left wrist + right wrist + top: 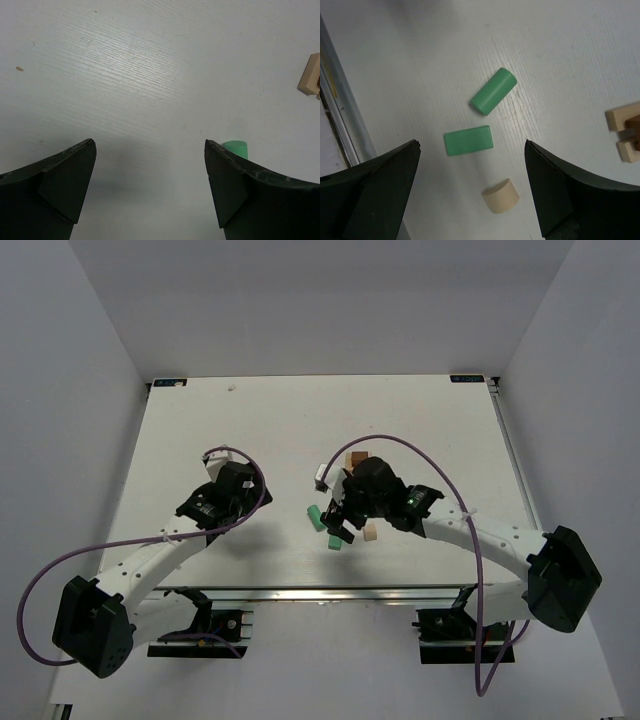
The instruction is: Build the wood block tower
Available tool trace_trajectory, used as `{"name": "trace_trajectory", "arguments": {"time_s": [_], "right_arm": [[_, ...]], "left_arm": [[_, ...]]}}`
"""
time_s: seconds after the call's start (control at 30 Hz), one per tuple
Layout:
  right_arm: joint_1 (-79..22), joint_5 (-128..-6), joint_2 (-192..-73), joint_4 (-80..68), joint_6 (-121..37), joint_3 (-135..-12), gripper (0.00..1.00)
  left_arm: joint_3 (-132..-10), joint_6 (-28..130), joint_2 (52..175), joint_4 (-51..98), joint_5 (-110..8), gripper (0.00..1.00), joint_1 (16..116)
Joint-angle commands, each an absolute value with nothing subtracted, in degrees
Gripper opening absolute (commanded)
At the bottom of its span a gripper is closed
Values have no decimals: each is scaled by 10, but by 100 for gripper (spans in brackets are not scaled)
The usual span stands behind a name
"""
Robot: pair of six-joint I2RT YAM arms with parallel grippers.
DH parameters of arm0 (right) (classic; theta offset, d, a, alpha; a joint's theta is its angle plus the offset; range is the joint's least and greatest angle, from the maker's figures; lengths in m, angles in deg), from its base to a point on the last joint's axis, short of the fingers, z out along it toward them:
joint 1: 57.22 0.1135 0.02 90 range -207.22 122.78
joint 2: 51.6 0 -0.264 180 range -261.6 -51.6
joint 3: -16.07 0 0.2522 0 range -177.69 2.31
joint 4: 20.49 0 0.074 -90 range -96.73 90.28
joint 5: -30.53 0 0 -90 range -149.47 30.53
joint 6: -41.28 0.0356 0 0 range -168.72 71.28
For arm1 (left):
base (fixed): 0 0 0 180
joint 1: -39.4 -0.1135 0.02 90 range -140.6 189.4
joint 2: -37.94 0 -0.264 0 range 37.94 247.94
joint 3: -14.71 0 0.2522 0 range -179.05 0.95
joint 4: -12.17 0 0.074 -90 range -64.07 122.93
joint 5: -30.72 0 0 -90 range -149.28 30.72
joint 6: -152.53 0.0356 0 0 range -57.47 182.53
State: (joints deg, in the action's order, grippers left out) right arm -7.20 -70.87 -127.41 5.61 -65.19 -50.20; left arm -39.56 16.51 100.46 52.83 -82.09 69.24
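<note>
While both arms reach out from the near edge over the white worktop [300, 410], neither has hold of anything. The left fingers [65, 185] are spread wide over bare worktop, left of the middle. In the left wrist view a mint green piece [235, 148] peeks out from behind the right-hand finger, and a pale tan piece [310, 75] is cut off by that view's right edge. Which blocks these are I cannot tell.

The right fingers [380, 195] are likewise spread wide and empty, over a scatter of loose blocks near the middle of the worktop. Seen from the right wrist, a green cylinder [493, 91] lies on its side, a flat green rectangular block [468, 140] lies just beside it in the gap between the fingers, and a rounded pale tan block [500, 196] lies on the other side of the rectangle. None of the three touches another.

At the right edge of that view is the wood block tower [622, 120], partly cut off. It shows as pale tan pieces with a dark brown one between them. From above it sits just beyond the right wrist, a little farther from the arm bases than the loose blocks and slightly right of the middle. How many layers it has cannot be made out.
</note>
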Motion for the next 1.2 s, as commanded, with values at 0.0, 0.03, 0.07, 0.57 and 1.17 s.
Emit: {"name": "trace_trajectory", "arguments": {"time_s": [0.0,0.03,0.07,0.57,1.17], "right_arm": [[-59,-668,-1278,92,-675,-484,89],[-56,-667,-1279,99,-683,-482,89],[-54,-663,-1279,111,-690,-477,90],[-52,-619,-1367,109,-708,-481,89],[-38,-646,-1402,30,-698,-469,89]], "left_arm": [[-399,189,999,516,-815,98,696],[-397,197,999,512,-815,98,696],[-393,201,996,511,-813,98,696],[-381,239,998,481,-808,98,696],[-384,251,1004,475,-803,98,696]]}}
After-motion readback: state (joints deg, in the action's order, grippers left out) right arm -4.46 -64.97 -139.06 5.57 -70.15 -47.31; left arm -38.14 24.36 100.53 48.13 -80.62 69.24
